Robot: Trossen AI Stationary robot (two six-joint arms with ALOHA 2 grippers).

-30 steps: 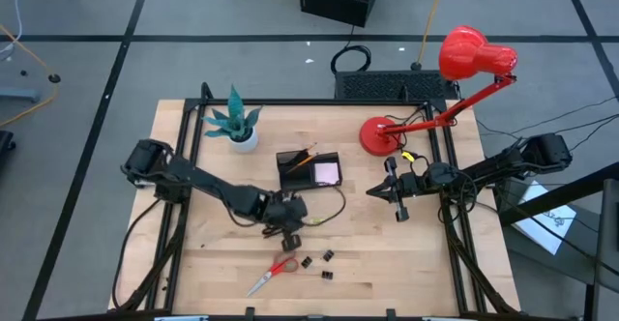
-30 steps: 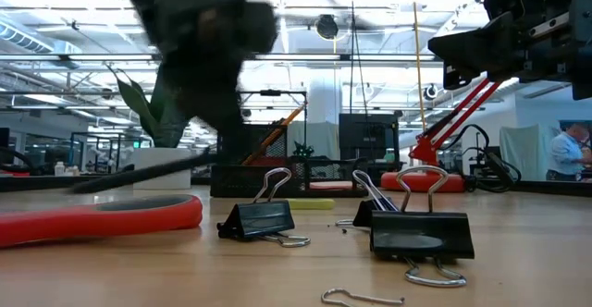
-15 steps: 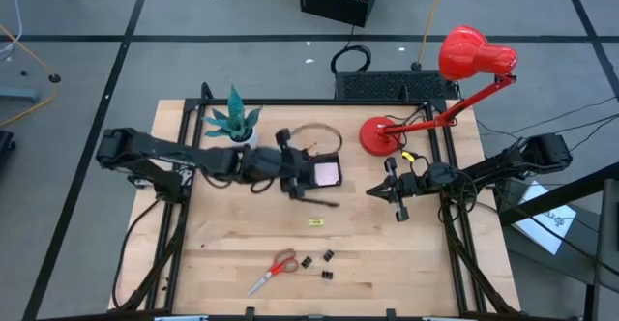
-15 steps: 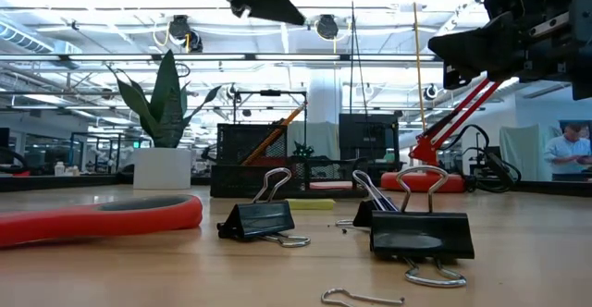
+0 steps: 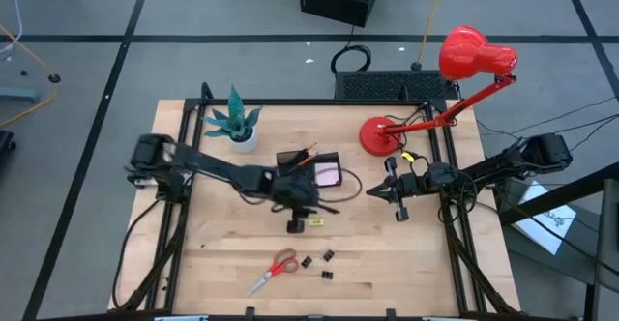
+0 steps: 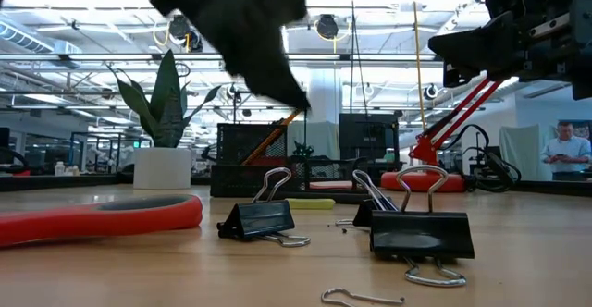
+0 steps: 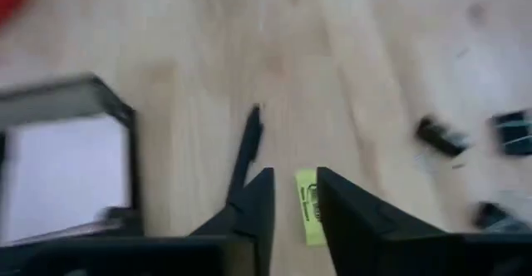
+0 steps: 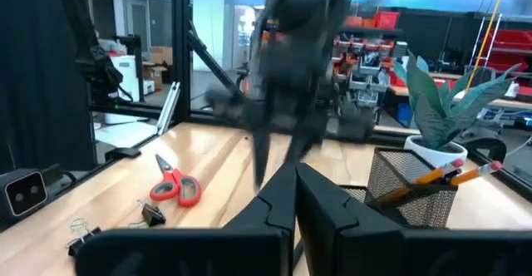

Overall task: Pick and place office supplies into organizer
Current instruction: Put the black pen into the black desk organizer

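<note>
Left claw [image 7: 293, 194]: we see it parted, empty, over the yellow piece [image 7: 310, 219], just in front of the organizer [image 5: 293, 161]; right claw [image 5: 390, 193] clenched beside it.

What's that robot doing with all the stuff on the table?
It is tidying desk things into the black organizer, which already holds pencils and a pink sticky-note pad. The left gripper is open, right over a small yellow piece lying on the wood. The right gripper waits shut near the red lamp. Scissors and binder clips are on the table.
</note>
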